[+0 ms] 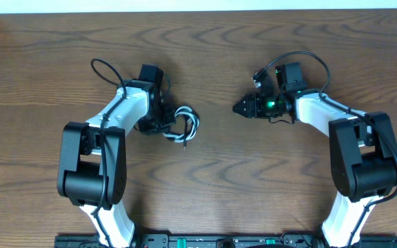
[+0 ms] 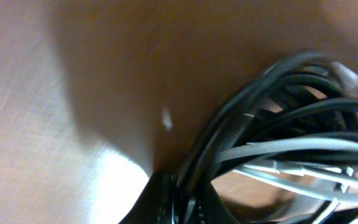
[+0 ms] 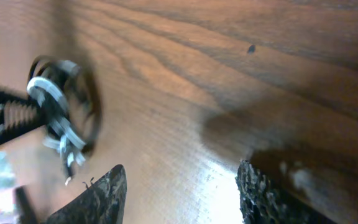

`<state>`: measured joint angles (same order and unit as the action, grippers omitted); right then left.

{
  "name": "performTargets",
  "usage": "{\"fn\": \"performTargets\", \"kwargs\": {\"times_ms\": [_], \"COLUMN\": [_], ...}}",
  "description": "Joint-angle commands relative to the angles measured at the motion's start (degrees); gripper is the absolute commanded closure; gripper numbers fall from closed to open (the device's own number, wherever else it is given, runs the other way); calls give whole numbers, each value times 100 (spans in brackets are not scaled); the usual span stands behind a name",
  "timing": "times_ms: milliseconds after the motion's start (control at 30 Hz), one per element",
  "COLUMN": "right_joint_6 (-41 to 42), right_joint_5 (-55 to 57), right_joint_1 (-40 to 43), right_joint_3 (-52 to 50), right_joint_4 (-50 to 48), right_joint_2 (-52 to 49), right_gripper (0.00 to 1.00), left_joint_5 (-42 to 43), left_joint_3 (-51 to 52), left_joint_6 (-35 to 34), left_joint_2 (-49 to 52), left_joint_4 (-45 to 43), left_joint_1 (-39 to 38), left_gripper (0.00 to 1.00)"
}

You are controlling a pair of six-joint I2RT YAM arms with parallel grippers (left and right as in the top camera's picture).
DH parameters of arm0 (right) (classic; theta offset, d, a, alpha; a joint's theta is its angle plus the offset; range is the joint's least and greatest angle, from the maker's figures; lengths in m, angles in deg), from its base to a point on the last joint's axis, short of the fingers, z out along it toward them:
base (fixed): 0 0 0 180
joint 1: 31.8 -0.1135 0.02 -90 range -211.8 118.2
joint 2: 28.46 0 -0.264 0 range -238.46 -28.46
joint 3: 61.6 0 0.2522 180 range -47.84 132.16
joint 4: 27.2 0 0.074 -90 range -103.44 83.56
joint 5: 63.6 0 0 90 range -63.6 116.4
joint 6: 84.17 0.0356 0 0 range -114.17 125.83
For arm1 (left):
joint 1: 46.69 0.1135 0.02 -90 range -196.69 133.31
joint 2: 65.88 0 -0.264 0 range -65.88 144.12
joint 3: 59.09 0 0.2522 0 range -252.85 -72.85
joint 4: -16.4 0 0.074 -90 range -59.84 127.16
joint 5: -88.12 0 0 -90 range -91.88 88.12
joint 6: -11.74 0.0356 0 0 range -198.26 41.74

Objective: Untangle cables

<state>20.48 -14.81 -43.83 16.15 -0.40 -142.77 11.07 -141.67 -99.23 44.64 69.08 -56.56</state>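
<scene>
The looped cables point(image 1: 185, 124) stretch rightward from the left pincer point(image 1: 165, 122), which is clamped on them; the right pincer point(image 1: 236, 108) stands apart and empty.

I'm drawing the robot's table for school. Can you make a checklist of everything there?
Surface: wooden table, brown grain.
Job's things: cables, one tangled black-and-white bundle.
Clutter: nothing seen.
Grippers: left gripper shut on cables; right gripper open, empty, apart from them.
Cables: arm cords loop beside each wrist.
Surroundings: white strip beyond the far edge.
</scene>
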Motion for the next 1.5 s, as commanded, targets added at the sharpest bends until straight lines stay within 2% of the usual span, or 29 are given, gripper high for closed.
{"fn": "performTargets", "kwargs": {"times_ms": [0, 67, 200, 300, 367, 400, 433, 500, 533, 567, 600, 767, 867, 967, 1000, 1233, 1467], "right_joint_6": [-422, -461, -846, -1296, -1443, -1460, -1460, -1458, -1460, -1460, -1460, -1458, -1458, -1456, -1456, -1453, -1451], "right_joint_5": [-831, -944, -1016, -909, -450, -94, 210, 780, 1027, 1331, 1615, 2892, 3270, 3335, 3335, 3314, 3318], "right_joint_1": [85, 52, -245, -614, -841, -960, -1060, -1292, -1397, -1519, -1626, -2107, -2238, -2269, -2269, -2293, -2369], "right_joint_3": [-17, -17, -17, -17, -17, -17, -17, -17, -20, -20, -20, -20, -35, -48, -63, -116, -116], "right_joint_4": [28, 22, 17, -44, -85, -92, -125, -262, -341, -428, -501, -686, -680, -678, -662, -640, -776], "right_joint_2": [192, 409, 815, 920, 918, 918, 918, 918, 918, 918, 918, 918, 918, 916, 916, 811, 162], "right_gripper": [49, 50, 49, 46, 44, 44, 43, 43, 43, 43, 44, 49, 53, 57, 57, 54, 57], "left_joint_5": [1038, 1394, 1401, 1405, 1405, 1405, 1405, 1405, 1405, 1405, 1405, 1403, 1403, 1403, 1403, 1405, 1405], "left_joint_3": [-37, -42, -39, -42, -42, -42, -42, -42, -42, -42, -42, -42, -42, -42, -42, -42, -42], "left_joint_6": [1270, 1646, 2074, 2070, 2017, 1919, 1860, 1808, 1808, 1810, 1810, 1810, 1810, 1810, 1810, 1810, 1810], "left_joint_2": [-7, -7, -4, -4, -4, -4, -4, -4, -4, -4, -4, -4, -4, -4, -4, -4, -4], "left_joint_4": [-468, -739, -837, -866, -852, -852, -839, -813, -793, -752, -723, -691, -691, -691, -693, -691, -691], "left_joint_1": [-9, -9, -9, -9, -11, -9, -9, -9, -9, -9, -9, -9, -9, -9, -9, -9, -9], "left_gripper": [92, 92, 92, 92, 91, 89, 78, 75, 75, 88, 92, 91, 91, 90, 87, 86, 86]}}
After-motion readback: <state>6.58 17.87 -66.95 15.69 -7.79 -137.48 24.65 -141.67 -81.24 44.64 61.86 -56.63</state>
